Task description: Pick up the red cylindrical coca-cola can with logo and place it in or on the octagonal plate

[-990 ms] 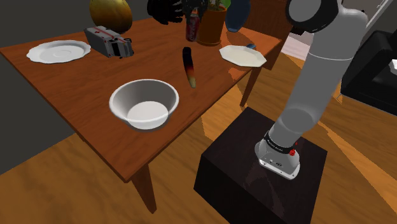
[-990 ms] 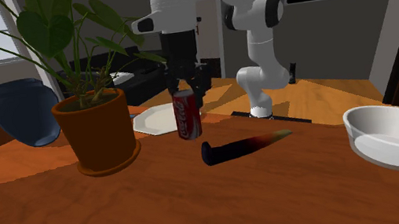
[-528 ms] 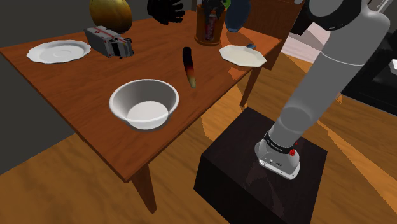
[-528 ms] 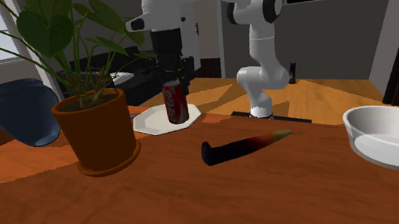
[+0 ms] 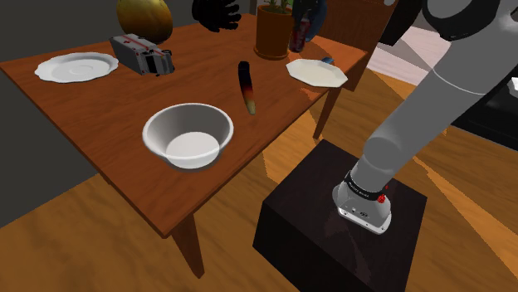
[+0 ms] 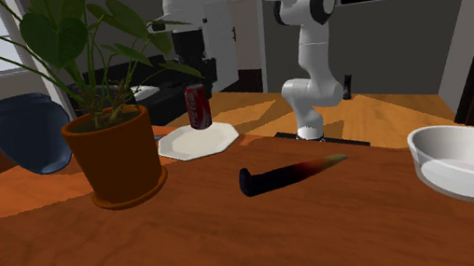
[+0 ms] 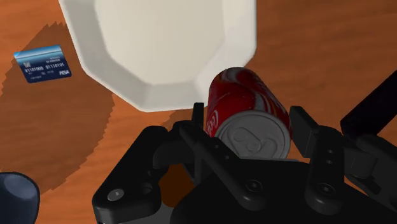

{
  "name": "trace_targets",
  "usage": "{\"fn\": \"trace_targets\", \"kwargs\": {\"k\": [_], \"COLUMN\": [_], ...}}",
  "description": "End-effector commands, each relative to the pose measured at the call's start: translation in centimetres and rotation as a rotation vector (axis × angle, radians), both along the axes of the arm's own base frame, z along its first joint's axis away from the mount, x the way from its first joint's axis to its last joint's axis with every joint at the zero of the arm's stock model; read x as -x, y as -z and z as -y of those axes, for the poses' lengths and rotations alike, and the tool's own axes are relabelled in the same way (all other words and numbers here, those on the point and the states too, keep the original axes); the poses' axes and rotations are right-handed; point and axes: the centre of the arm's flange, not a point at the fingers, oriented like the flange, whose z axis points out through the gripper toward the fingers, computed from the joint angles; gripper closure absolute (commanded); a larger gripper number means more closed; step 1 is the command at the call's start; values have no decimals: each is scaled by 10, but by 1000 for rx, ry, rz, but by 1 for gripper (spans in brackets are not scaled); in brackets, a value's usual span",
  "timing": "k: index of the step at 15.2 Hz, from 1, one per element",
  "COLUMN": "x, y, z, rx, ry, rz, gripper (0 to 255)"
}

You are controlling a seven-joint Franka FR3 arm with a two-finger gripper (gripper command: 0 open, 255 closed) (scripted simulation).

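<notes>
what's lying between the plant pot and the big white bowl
A dark tapered object, black fading to red and yellow, lies between the pot and the bowl, seen in the second exterior view.

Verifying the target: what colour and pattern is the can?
Red can with white swirls and a grey top; wrist view shows it best.

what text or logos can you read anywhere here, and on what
On the red can: a white script logo, too small to read letter by letter.
On the blue card beside the white plate: rows of digits, seemingly ones and zeros, too blurred to quote.
Nothing else legible but a small "VISA" on the card.
</notes>
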Motion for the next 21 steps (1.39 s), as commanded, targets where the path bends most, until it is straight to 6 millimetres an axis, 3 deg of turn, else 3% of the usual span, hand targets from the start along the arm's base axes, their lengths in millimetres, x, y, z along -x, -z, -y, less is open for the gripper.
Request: {"fn": "trace_targets", "kwargs": {"k": [1, 8, 21], "x": [17, 78, 78], "y": [-3, -11, 57], "z": [21, 96, 96], "rx": [0, 0, 0], "ry": [-1, -1, -1], "rz": [0, 0, 0], "gripper": [255, 255, 255]}}
